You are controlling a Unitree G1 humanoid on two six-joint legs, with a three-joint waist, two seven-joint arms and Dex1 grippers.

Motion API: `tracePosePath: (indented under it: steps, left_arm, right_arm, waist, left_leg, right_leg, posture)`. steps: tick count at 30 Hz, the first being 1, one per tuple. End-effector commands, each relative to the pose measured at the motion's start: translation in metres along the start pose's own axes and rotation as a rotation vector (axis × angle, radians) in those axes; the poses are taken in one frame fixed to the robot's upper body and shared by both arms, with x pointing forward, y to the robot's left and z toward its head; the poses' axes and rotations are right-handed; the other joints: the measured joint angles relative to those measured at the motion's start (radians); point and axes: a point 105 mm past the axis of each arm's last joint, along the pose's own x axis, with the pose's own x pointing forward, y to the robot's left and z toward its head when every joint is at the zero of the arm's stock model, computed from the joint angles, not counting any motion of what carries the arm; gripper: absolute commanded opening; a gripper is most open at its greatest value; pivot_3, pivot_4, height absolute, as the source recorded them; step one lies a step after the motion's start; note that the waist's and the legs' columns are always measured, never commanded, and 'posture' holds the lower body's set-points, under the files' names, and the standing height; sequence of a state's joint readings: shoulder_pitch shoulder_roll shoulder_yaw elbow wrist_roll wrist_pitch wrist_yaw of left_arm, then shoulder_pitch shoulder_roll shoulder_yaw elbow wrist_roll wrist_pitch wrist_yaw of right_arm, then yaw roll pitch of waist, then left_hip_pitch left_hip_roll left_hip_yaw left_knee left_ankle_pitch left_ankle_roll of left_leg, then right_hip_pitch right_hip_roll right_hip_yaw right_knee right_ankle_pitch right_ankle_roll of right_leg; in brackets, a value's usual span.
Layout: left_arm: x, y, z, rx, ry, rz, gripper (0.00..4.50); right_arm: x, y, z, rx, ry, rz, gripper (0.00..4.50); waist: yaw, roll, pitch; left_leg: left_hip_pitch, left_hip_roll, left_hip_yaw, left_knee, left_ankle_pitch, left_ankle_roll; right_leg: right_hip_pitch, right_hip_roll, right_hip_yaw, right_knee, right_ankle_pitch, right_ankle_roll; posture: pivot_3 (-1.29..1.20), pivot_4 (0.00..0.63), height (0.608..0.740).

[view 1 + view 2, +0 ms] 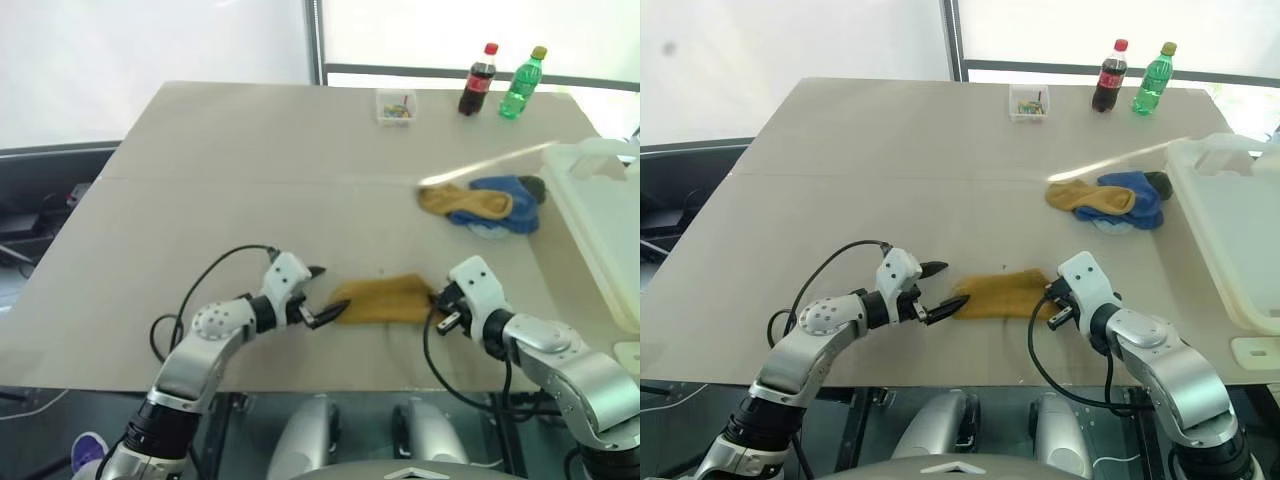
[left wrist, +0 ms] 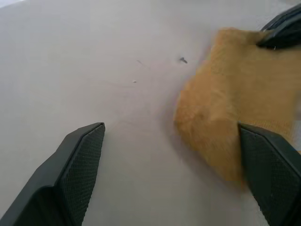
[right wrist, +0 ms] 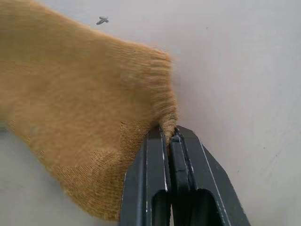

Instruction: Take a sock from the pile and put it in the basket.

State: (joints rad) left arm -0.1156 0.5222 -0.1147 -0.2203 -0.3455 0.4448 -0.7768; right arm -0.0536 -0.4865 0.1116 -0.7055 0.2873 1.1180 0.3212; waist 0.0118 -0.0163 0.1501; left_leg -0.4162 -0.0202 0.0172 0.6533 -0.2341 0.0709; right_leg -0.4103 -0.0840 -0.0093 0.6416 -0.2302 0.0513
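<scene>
mustard sock (image 1: 383, 298) | step: flat on table (image 1: 200, 200), off pile (image 1: 485, 205) | right gripper (image 3: 170, 136) clamped on cuff | left gripper (image 1: 322, 293) apart at other end | next: lift, carry to basket (image 1: 600, 215)

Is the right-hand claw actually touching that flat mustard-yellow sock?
Touching. The right wrist view shows the right gripper shut, pinching the mustard-yellow sock's ribbed edge.

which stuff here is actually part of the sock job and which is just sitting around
Part of the job:
- mustard sock, pinched at its cuff by the shut right claw
- open left claw at the sock's other end
- pile
- basket

Just lying about:
- cola bottle
- green bottle
- small clear box
</scene>
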Motion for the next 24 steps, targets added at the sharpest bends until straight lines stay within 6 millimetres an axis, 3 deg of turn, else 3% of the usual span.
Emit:
tracePosePath:
  steps: [1, 6, 9, 13, 19, 24]
  left_arm:
    - [0.001, -0.006, -0.001, -0.037, 0.024, -0.051, 3.33]
    - [0.005, -0.011, -0.005, -0.064, 0.042, -0.079, 1.09]
    - [0.007, -0.011, -0.004, -0.097, 0.031, -0.08, 0.03]
    - [0.002, -0.007, 0.002, -0.146, 0.003, -0.072, 0.03]
    - [-0.032, -0.007, 0.016, -0.183, -0.048, -0.077, 0.03]
    - [-0.031, -0.011, 0.004, -0.177, -0.009, -0.069, 0.03]
  right_arm:
    - [0.001, -0.001, -0.005, 0.0, 0.017, -0.006, 0.0]
    - [0.002, 0.0, -0.004, -0.002, 0.009, 0.002, 0.0]
    - [0.003, 0.0, -0.003, -0.003, 0.001, 0.005, 0.0]
    - [0.001, -0.001, -0.001, -0.013, -0.011, 0.006, 0.0]
    - [-0.015, 0.009, 0.014, -0.059, -0.11, 0.105, 0.0]
    - [-0.006, 0.01, -0.001, -0.076, -0.05, 0.107, 0.0]
  waist:
    - [0.0, 0.0, 0.0]
    - [0.0, 0.0, 0.0]
    - [0.0, 0.0, 0.0]
    - [0.0, 0.0, 0.0]
    - [-0.001, 0.0, 0.001]
    - [0.004, 0.0, 0.002]
  left_leg:
    - [0.0, 0.0, 0.0, 0.0, 0.0, 0.0]
    - [0.0, 0.0, 0.0, 0.0, 0.0, 0.0]
    - [0.0, 0.0, 0.0, 0.0, 0.0, 0.0]
    - [0.0, 0.0, 0.0, 0.0, 0.0, 0.0]
    - [-0.001, 0.001, 0.0, 0.0, 0.0, 0.0]
    - [-0.001, 0.0, -0.001, 0.0, 0.0, 0.0]
  right_leg:
    - [0.0, 0.0, 0.0, 0.0, 0.0, 0.0]
    - [0.0, 0.001, 0.0, 0.0, 0.0, 0.0]
    - [0.0, 0.001, 0.0, 0.0, 0.0, 0.0]
    - [0.0, 0.001, 0.0, 0.0, 0.0, 0.0]
    - [-0.001, 0.001, 0.0, 0.0, 0.0, 0.0]
    - [-0.001, -0.001, 0.001, -0.001, 0.0, 0.0]
  posture:
    - [0.0, 0.15, 0.729]
    - [0.0, 0.15, 0.729]
    - [0.0, 0.15, 0.729]
    - [0.0, 0.15, 0.729]
    - [0.0, 0.15, 0.729]
    - [0.0, 0.15, 0.729]
